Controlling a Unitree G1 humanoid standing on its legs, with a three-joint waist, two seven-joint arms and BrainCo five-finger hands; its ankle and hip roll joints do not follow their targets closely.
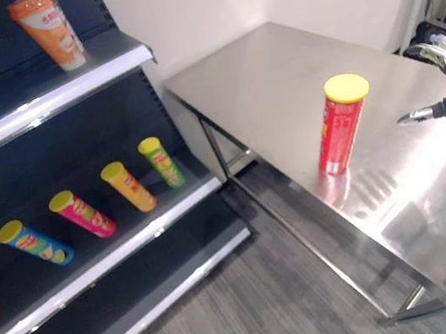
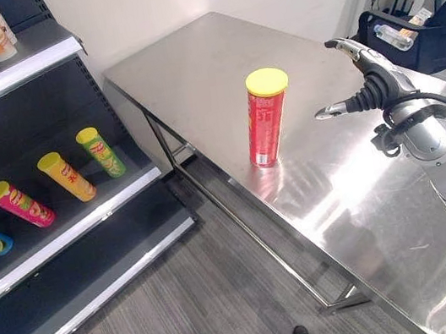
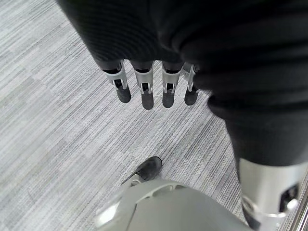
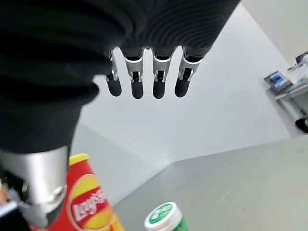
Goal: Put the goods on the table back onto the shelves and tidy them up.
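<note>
red can (image 2: 267,118) with yellow lid stands upright on the steel table (image 2: 188,61), near its front edge; right hand (image 2: 363,83) hovers over the table just right of the can, apart from it, fingers (image 4: 137,77) straight, slightly spread, holding nothing; left hand (image 3: 154,82) hangs over grey floor (image 3: 43,125), fingers straight, empty; four cans stand upright on a middle shelf (image 1: 133,242); orange can (image 1: 48,29) on the upper shelf

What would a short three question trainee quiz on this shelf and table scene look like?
1. True or false: the red cylindrical can with the yellow lid stands upright on the steel table.
2. The right hand is: A) gripping that can, B) open beside it, apart.
3. On which surface does the tall orange can stand?

Key: 1 true; 2 B; 3 the upper shelf board.
</note>
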